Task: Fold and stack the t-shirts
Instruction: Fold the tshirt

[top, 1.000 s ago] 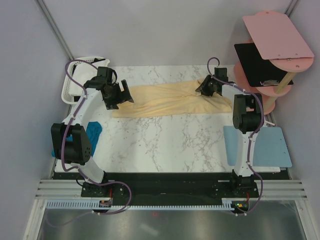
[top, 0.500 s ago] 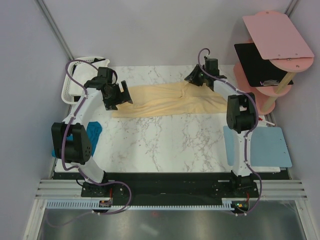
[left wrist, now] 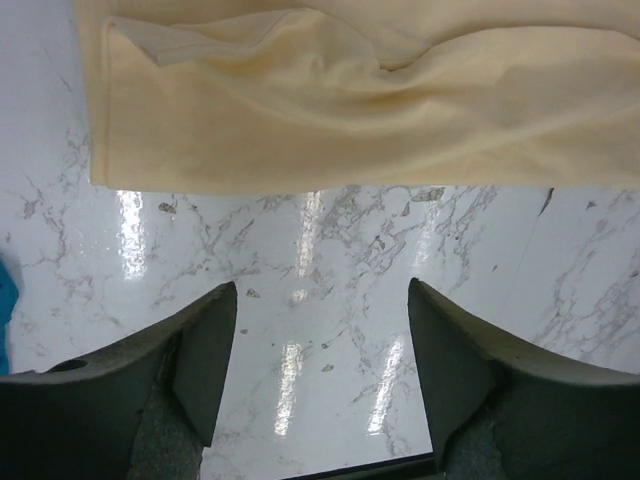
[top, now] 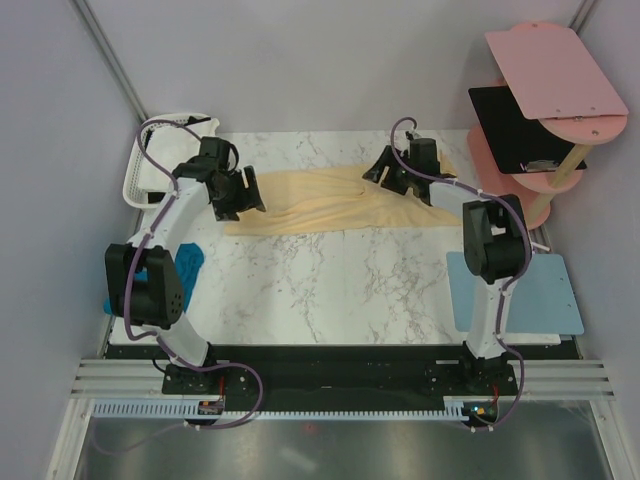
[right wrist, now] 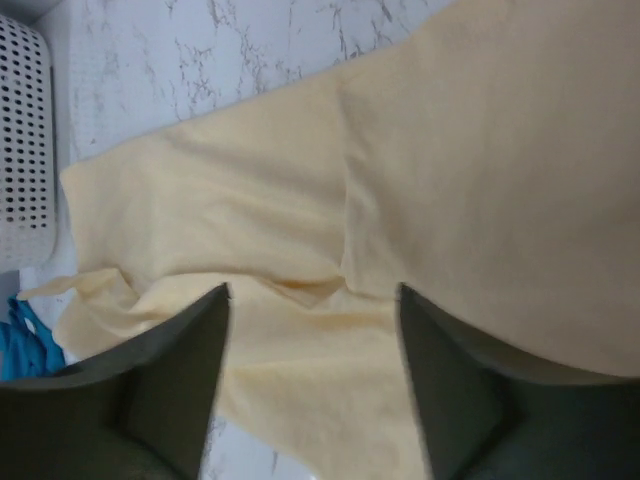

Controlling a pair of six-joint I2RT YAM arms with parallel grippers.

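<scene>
A pale yellow-cream soft cloth t-shirt (top: pixel 330 200) lies stretched out on the white marble-patterned table (top: pixel 330 290), apparently readied for folding. The left gripper (left wrist: pixel 320 300), wide open and empty, hovers with the shirt's edge just beyond its fingertips; the right gripper (right wrist: pixel 312 295), likewise wide and empty, hangs directly over the cloth.

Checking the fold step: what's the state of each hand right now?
Left hand: open, empty, over the table beside the yellow t-shirt.
Right hand: open, empty, above the yellow t-shirt.
</scene>
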